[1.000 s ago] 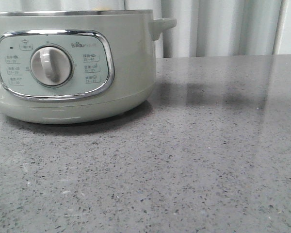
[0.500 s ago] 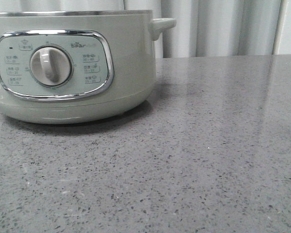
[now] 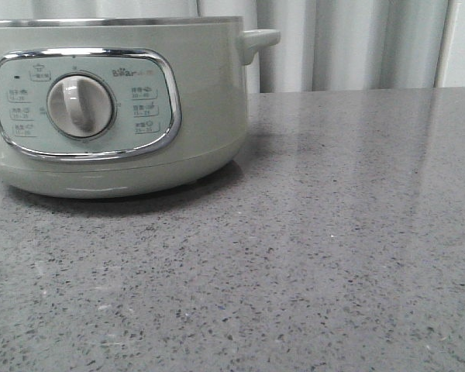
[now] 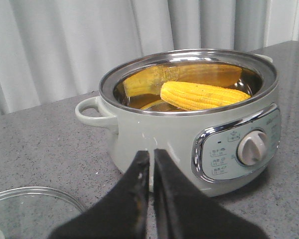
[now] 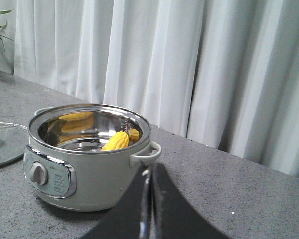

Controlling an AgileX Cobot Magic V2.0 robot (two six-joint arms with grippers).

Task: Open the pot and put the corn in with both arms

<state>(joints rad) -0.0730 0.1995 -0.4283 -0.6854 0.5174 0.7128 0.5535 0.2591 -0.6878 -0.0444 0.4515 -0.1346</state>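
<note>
while the corn [image 4: 204, 95] lies on its side inside the pot [image 4: 189, 134], against the shiny metal inner wall that mirrors it, the pot stands uncovered on the speckled grey surface [image 3: 310, 256] with its dial [image 3: 80, 106] facing the front camera. a glass lid [image 4: 35, 211] lies flat on the surface just beside the pot, to the left of its control panel. the left gripper [image 4: 151, 167] and right gripper [image 5: 150, 191] both hang near the pot with fingers pressed together, holding nothing.
</note>
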